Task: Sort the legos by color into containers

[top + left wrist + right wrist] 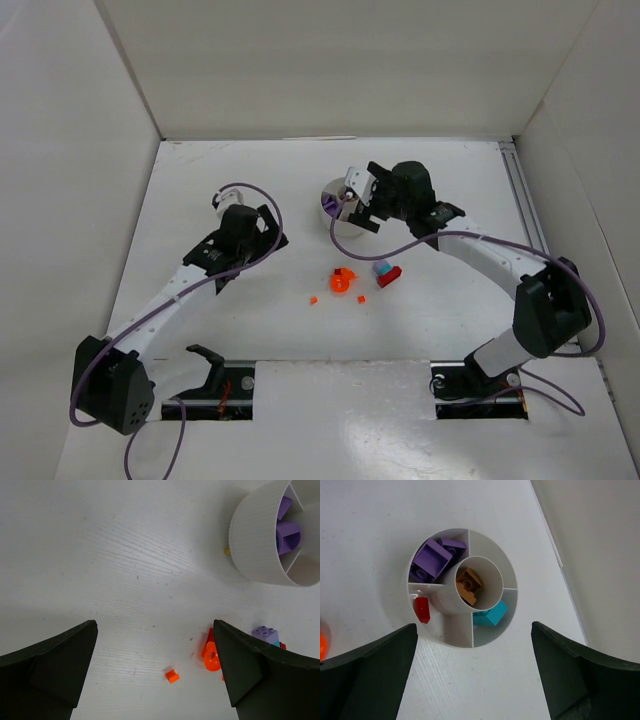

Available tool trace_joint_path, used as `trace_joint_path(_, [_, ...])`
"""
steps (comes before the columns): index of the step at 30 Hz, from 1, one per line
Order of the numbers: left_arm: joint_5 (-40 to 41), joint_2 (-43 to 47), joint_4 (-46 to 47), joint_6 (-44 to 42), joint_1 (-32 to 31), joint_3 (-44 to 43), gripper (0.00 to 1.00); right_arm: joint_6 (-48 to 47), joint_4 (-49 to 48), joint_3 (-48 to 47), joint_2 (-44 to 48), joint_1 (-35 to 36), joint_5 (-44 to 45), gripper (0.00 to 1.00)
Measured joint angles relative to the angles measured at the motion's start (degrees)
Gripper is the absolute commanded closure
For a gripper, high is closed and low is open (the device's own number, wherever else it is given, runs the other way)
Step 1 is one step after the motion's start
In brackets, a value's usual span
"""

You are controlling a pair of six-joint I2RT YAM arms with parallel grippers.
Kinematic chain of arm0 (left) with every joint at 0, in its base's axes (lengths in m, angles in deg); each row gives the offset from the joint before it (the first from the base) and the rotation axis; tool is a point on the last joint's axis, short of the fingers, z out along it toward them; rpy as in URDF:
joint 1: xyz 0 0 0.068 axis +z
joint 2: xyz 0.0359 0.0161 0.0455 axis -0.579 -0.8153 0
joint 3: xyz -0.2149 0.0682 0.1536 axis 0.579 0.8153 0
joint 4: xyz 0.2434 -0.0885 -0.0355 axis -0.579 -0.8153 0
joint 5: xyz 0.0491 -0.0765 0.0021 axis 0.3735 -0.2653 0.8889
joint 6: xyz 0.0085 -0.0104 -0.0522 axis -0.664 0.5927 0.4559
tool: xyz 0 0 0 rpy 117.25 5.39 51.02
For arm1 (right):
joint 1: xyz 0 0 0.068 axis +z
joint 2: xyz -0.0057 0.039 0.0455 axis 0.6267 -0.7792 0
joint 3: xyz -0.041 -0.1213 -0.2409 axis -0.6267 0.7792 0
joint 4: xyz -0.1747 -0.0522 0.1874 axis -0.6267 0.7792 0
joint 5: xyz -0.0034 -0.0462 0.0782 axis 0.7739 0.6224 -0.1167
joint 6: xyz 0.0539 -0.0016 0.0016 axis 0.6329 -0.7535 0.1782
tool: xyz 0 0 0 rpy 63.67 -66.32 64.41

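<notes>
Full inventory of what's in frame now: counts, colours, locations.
dish: 1, white, far middle of table
purple legos: at least 2, one dish wedge
brown legos: 2, centre well
teal lego: 1, another wedge
red lego: 1, wedge next to the purple one
loose orange legos: 3, one rounded, two tiny, on table near dish
loose lilac lego: 1, on or against a teal piece
loose red legos: 2, one beside the lilac one, one against the rounded orange one
table: 1, white
left gripper: open, empty, near loose legos
right gripper: open, empty, over dish
</notes>
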Motion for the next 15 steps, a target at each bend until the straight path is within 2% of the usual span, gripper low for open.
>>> trace_joint_path(15, [0.02, 2.97, -0.92, 2.34, -0.46, 2.29, 0.00, 0.20, 1.16, 2.64, 3.34, 6.91, 14.53, 0.00])
